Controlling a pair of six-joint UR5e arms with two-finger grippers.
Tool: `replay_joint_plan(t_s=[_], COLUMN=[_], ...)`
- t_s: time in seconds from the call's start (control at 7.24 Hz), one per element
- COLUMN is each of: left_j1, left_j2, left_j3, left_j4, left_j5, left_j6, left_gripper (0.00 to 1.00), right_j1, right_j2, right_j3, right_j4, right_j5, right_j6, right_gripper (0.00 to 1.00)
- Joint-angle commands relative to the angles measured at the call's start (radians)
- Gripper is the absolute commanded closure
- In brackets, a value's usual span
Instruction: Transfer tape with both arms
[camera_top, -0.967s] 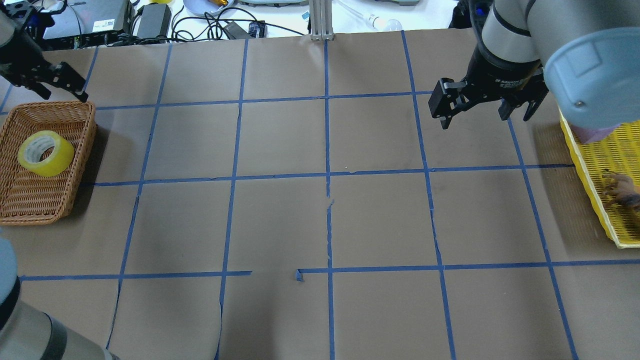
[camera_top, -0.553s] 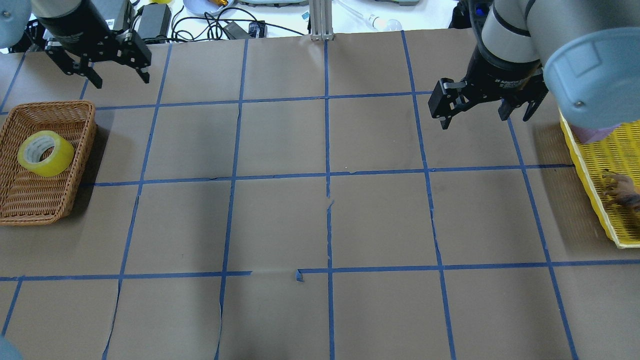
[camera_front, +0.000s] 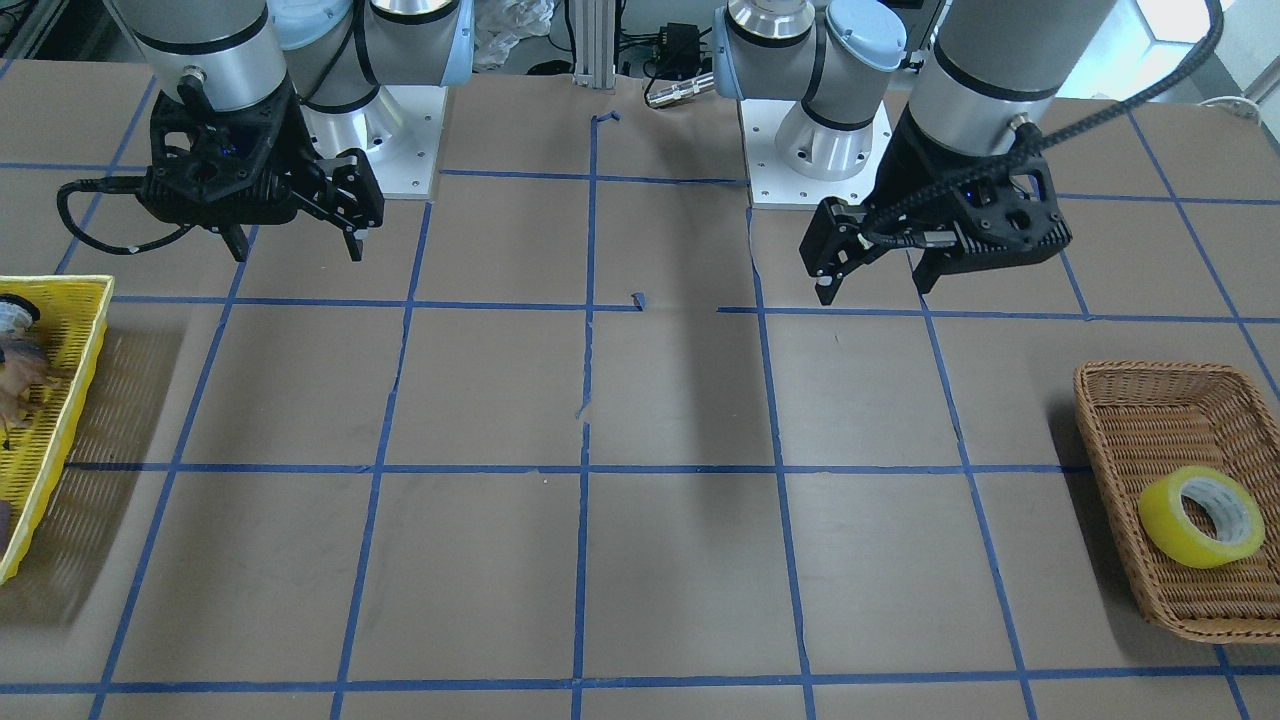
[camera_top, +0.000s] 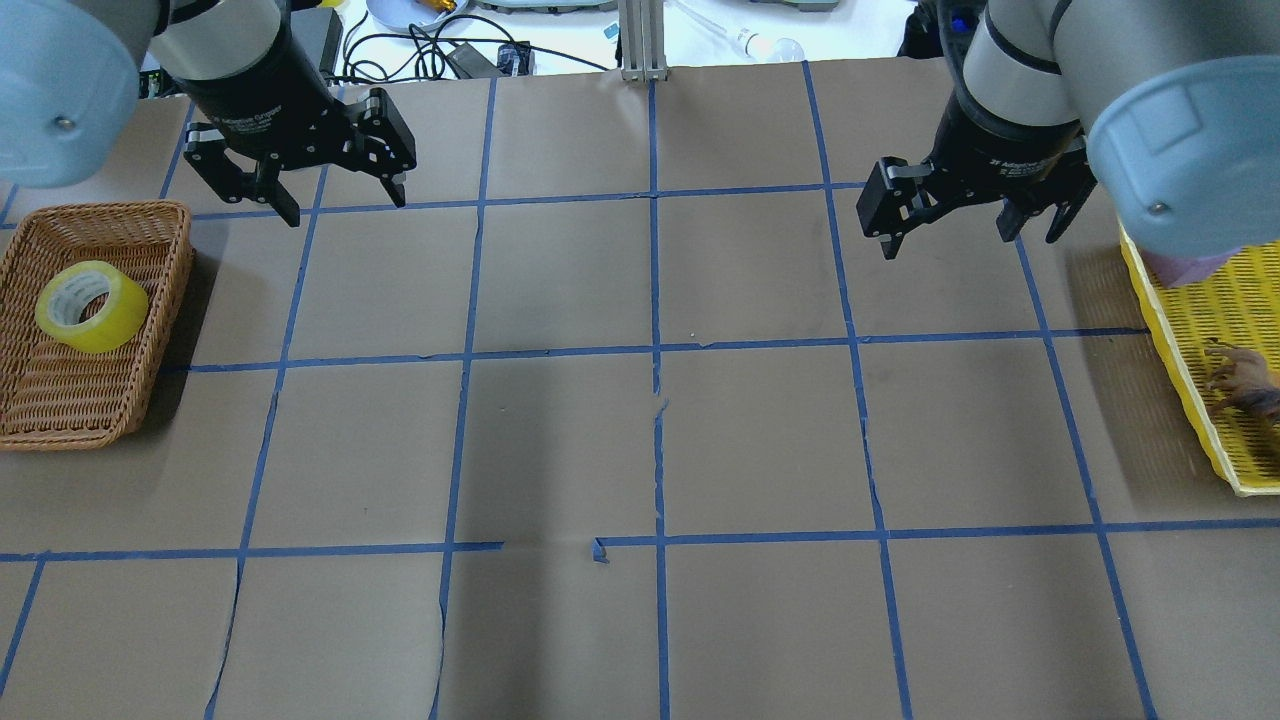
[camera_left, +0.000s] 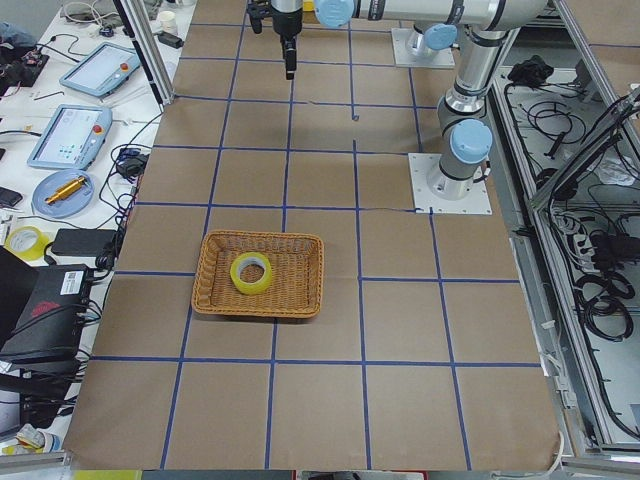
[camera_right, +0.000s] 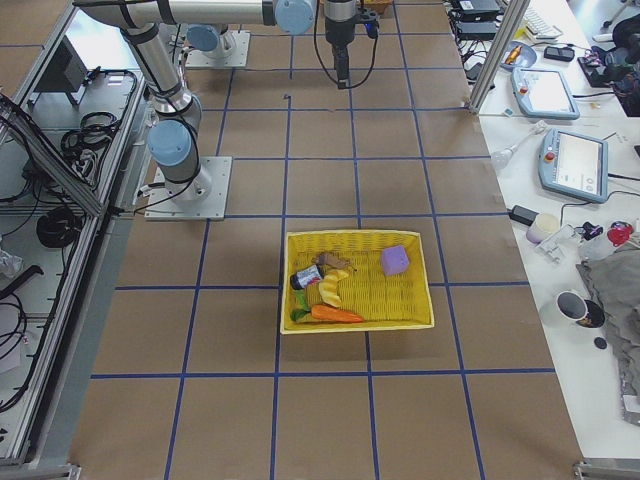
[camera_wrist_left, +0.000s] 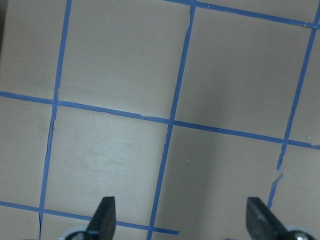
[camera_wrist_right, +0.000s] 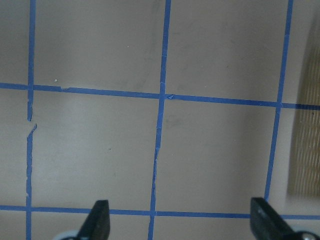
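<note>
Both pairs of jaws stand spread wide with nothing between them. In the left wrist view the left gripper (camera_wrist_left: 178, 212) shows only its two black fingertips (camera_wrist_left: 105, 207) over brown paper and blue grid lines; the right wrist view gives the same for the right gripper (camera_wrist_right: 180, 212). The overhead view adds what those cannot: the left gripper (camera_top: 346, 208) hangs above the table (camera_top: 560, 440) just beyond the wicker basket (camera_top: 168, 300), and the right gripper (camera_top: 970, 243) hangs near the yellow basket (camera_top: 1190, 385).

The tape (camera_top: 108, 322) lies in the wicker basket, flat on its floor, well apart from both grippers. The front-facing view, mirrored, puts the tape (camera_front: 1163, 515) at lower right and shows the white printed core. It also shows both arm bases at the top edge.

The overhead view cuts off most of the yellow basket, showing only a brown toy animal (camera_top: 1240, 378) and part of a purple block. The right-side view shows the whole yellow basket (camera_right: 425, 300), holding a purple block (camera_right: 395, 260) and a carrot (camera_right: 335, 314). The left-side view shows the tape (camera_left: 248, 289) in the middle of its basket
</note>
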Motion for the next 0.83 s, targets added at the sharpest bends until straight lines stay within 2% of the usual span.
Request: replay_joint_plan(t_s=[0.0, 0.55, 0.69], left_j1=[-0.006, -0.021, -0.021], left_j2=[0.053, 0.076, 0.076], left_j3=[-0.033, -0.035, -0.033], left_j4=[-0.003, -0.007, -0.007], left_j5=[0.004, 0.007, 0.008], left_j6=[0.011, 0.014, 0.07], left_gripper=[0.07, 0.07, 0.05], right_j1=[0.0, 0.0, 0.0], right_j2=[0.0, 0.0, 0.0], right_j3=[0.001, 0.005, 0.005], right_j4=[0.001, 0.001, 0.001], right_j5=[-0.001, -0.001, -0.001], right_j6=[0.0, 0.0, 0.0], right_gripper=[0.0, 0.0, 0.0])
